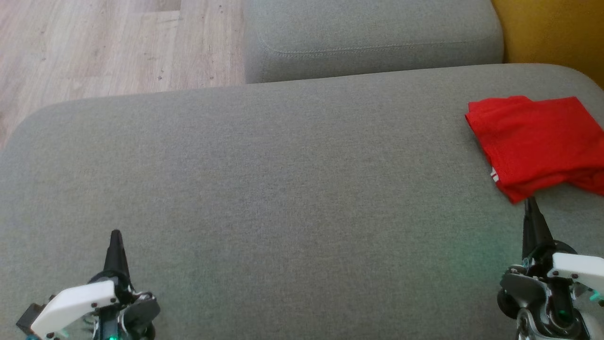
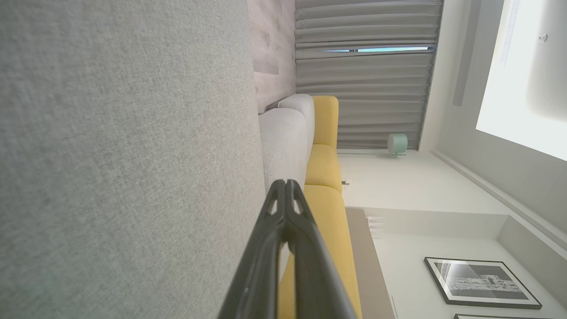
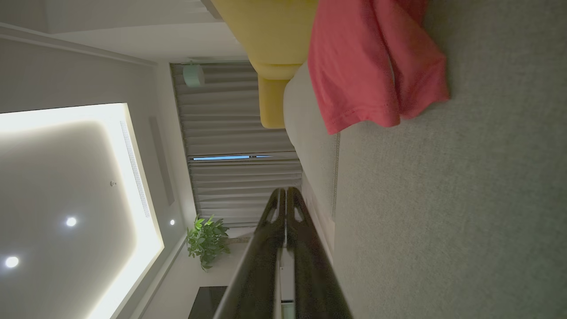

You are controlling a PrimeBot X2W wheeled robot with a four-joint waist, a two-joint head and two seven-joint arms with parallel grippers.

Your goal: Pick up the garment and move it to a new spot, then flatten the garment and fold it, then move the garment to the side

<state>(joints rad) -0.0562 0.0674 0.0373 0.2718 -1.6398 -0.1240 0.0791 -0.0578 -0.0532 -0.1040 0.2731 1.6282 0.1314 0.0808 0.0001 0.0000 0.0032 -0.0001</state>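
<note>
Two grippers, one garment, one seat. Item one: red garment [image 1: 538, 141], folded into a rough rectangle with a slack lower hem, lying at about 3 o'clock on the wide grey cushion [image 1: 283, 189], hard against its right-hand rim; from the right wrist view the cloth looks to reach that rim. Item two: right gripper [image 1: 531, 202], low at 4 o'clock, fingers pressed together and holding nothing, tip just beside the garment's nearest corner; whether it touches the cloth I cannot tell. Item three: left gripper [image 1: 115, 234], at 7 o'clock, fingers likewise together, empty, well apart from the garment with bare cushion between. Surroundings: second grey cushion [image 1: 373, 38] at 12 o'clock, yellow seat [image 1: 552, 28] at 1 o'clock, pale wooden floor [image 1: 94, 47] at 11 o'clock. Condition, by my reckoning: fold made and garment already at the side, so the set-aside is at or near its end. Handling note for a clean finish: draw the right arm straight back toward 6 o'clock, keeping it clear above the cushion so the tip does not catch that loose corner and pull the fold open. If the pile wants nudging, push flat against the thick folded edge, inward from the rim, never at the hem.
</note>
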